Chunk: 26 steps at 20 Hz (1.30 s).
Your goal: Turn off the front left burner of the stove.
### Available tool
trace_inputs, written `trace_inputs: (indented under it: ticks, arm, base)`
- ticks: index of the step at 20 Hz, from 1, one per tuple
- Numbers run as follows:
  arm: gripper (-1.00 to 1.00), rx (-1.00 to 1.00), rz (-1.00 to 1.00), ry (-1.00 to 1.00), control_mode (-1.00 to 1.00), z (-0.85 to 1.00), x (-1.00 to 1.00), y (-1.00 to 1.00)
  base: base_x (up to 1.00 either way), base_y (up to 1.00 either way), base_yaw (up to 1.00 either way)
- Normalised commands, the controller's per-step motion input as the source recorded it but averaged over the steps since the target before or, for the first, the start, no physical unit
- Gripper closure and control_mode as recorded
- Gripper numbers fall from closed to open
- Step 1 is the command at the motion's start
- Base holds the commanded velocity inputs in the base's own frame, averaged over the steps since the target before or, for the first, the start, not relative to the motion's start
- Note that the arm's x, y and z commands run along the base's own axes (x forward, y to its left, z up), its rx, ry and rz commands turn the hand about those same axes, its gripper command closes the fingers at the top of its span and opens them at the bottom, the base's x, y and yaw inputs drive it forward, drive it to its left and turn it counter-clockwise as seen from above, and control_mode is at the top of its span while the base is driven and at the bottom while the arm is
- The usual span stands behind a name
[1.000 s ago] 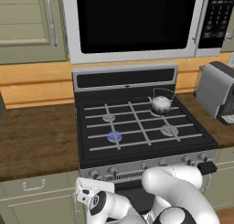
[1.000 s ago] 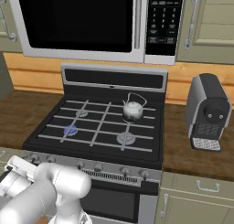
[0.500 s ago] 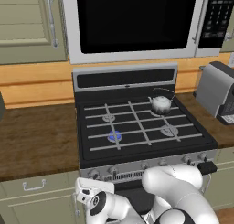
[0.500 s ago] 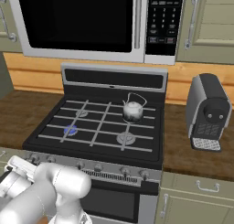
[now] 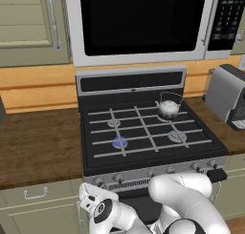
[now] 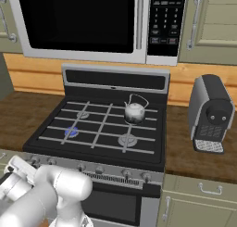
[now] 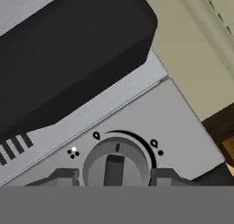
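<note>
Knob (image 7: 115, 166) ridge upright in hand view, front left burner (image 5: 119, 142) blue-centred — stove (image 5: 191, 144)

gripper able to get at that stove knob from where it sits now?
Probably yes. In the hand view the knob sits dead centre between the two fingertips, with nothing between them and it. The gripper looks open, straddling the knob; contact can't be told.

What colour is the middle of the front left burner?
Blue. The front left burner has a blue-tinted centre, clearest in the left base view.
</note>
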Motion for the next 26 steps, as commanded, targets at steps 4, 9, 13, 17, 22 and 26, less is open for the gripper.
trace_inputs:
  ticks: [4,9,13,17,22,26]
  arm:
    - [1.0,0.64,-0.2,0.0,-1.0,0.17,0.0,-0.14]
    - [1.0,0.68,-0.23,0.0,-1.0,0.13,0.0,-0.13]
    - [1.0,0.65,-0.25,0.0,-1.0,0.1,0.03,-0.15]
    - [1.0,0.68,-0.26,-0.01,-1.0,0.07,0.03,-0.18]
    - [1.0,0.71,-0.26,-0.04,-1.0,0.09,0.01,-0.19]
    - [1.0,0.71,-0.26,-0.04,-1.0,0.07,0.04,-0.18]
  base:
    - [0.0,0.0,0.0]
    - [0.0,0.0,0.0]
    - [0.0,0.0,0.0]
    - [0.0,0.0,0.0]
    - [0.0,0.0,0.0]
    - [0.0,0.0,0.0]
